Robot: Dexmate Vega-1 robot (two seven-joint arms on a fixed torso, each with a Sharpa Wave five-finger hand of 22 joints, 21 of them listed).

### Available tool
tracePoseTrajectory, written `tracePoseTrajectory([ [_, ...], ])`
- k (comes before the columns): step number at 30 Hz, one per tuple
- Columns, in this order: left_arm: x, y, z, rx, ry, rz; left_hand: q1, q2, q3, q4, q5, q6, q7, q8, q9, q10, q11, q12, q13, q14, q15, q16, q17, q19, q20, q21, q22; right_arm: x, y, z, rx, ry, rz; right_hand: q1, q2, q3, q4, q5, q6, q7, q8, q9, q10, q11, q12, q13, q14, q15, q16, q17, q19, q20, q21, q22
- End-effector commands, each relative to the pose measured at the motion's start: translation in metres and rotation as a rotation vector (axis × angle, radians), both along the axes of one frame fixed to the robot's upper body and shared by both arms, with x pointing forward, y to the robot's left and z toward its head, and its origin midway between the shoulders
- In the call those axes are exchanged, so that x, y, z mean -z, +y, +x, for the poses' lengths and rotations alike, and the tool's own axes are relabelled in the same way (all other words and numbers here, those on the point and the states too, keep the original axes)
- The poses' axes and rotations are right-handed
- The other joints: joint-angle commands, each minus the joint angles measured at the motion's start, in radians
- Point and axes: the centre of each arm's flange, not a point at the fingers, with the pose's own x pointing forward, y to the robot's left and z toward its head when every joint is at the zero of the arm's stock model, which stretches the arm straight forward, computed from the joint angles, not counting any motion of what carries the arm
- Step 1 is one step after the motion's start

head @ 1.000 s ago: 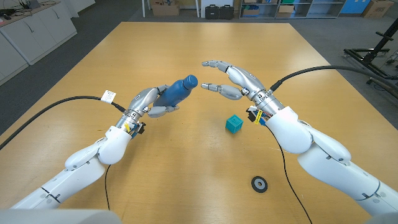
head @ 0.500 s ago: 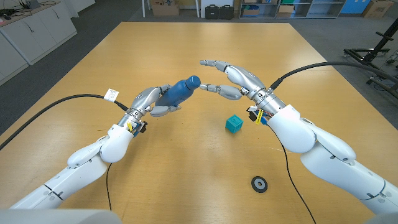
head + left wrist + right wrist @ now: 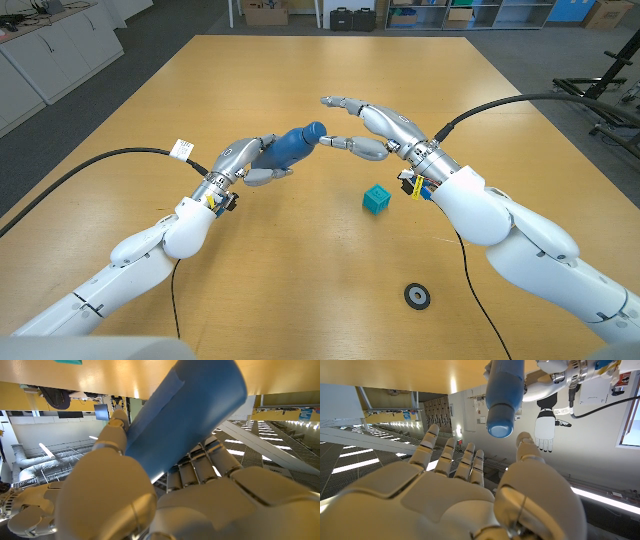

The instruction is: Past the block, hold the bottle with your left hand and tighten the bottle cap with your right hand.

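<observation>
Bottle (image 3: 289,146) cap now nearer open right robot hand (image 3: 368,125)

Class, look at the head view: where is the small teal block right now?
The block sits on the table right of centre, just inside the right hand's wrist, nearer the camera than the held bottle.
</observation>
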Motion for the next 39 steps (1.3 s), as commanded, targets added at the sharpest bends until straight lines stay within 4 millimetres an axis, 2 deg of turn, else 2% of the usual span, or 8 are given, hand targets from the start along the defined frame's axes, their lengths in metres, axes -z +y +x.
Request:
tracePoseTrajectory([
  [1,0.0003,-0.0017,-0.0052,-0.01,-0.027,0.007,0.164,0.192,0.032,0.036,0.005,0.179,-0.154,0.009,0.005,0.131,-0.123,0.003,0.006,0.014,-0.162,0.0,0.004,0.003,-0.126,0.004,0.001,0.0011,0.0036,-0.0041,0.023,0.016,-0.033,0.001,-0.014,-0.006,0.002,0.004,0.035,-0.009,0.016,0.004,0.049,0.001,0.018,0.005,0.027,-0.012,0.012,0.006,0.021,-0.001,0.009,0.006],
  [7,0.0008,-0.0028,-0.0037,-0.004,-0.025,-0.002,0.164,0.193,0.032,0.036,0.005,0.178,-0.154,0.009,0.005,0.131,-0.123,0.003,0.007,0.016,-0.162,0.0,0.005,0.004,-0.126,0.005,0.001,0.0007,0.0033,-0.0074,0.024,0.022,-0.038,0.0,-0.018,-0.008,0.002,0.006,0.052,-0.018,0.021,0.007,0.083,-0.01,0.028,0.003,0.061,-0.023,0.023,0.006,0.049,-0.003,0.017,0.007],
  [14,0.001,-0.0071,-0.0004,0.009,-0.017,-0.001,0.164,0.193,0.031,0.035,0.005,0.179,-0.154,0.009,0.005,0.131,-0.12,0.002,0.008,0.017,-0.162,0.0,0.005,0.005,-0.126,0.005,0.001,0.001,0.0032,-0.0097,0.027,0.028,-0.043,-0.001,-0.019,-0.009,0.002,0.006,0.059,-0.021,0.023,0.007,0.088,-0.013,0.028,0.003,0.082,-0.026,0.03,0.006,0.068,-0.004,0.023,0.007],
  [18,0.0017,-0.0087,-0.0001,0.014,-0.015,-0.001,0.164,0.193,0.031,0.035,0.005,0.179,-0.154,0.01,0.005,0.131,-0.119,0.002,0.008,0.017,-0.162,-0.001,0.005,0.005,-0.126,0.005,0.001,0.0018,0.003,-0.0084,0.025,0.027,-0.035,0.0,-0.02,-0.009,0.002,0.007,0.065,-0.025,0.025,0.008,0.097,-0.018,0.031,0.003,0.093,-0.031,0.033,0.006,0.086,-0.005,0.029,0.007],
  [22,0.0025,-0.0091,-0.0013,0.017,-0.015,-0.003,0.164,0.194,0.03,0.035,0.005,0.18,-0.156,0.01,0.005,0.131,-0.12,0.001,0.009,0.017,-0.163,-0.001,0.005,0.005,-0.124,0.006,0.001,0.0026,0.0027,-0.0042,0.039,0.025,-0.025,0.003,-0.021,-0.007,0.001,0.008,0.079,-0.034,0.028,0.01,0.116,-0.022,0.036,0.003,0.121,-0.04,0.042,0.006,0.121,-0.006,0.04,0.008],
  [30,0.0041,-0.0082,-0.0021,0.016,-0.011,-0.011,0.163,0.194,0.029,0.036,0.005,0.18,-0.153,0.01,0.005,0.131,-0.119,0.001,0.01,0.017,-0.162,-0.001,0.005,0.005,-0.124,0.006,0.002,0.0027,0.003,-0.003,0.049,0.019,-0.029,0.009,-0.022,-0.006,-0.002,0.01,0.091,-0.041,0.032,0.01,0.135,-0.029,0.042,0.003,0.139,-0.044,0.046,0.005,0.146,-0.005,0.048,0.008],
  [39,0.0049,-0.0081,-0.0005,0.023,-0.006,-0.017,0.162,0.196,0.029,0.037,0.005,0.18,-0.153,0.01,0.005,0.131,-0.12,0.0,0.011,0.018,-0.162,-0.002,0.006,0.005,-0.123,0.006,0.002,0.0024,0.0041,-0.0045,0.055,0.018,-0.035,0.017,-0.022,-0.002,-0.004,0.014,0.134,-0.065,0.045,0.012,0.174,-0.057,0.052,0.003,0.167,-0.059,0.053,0.005,0.163,-0.007,0.05,0.006],
])
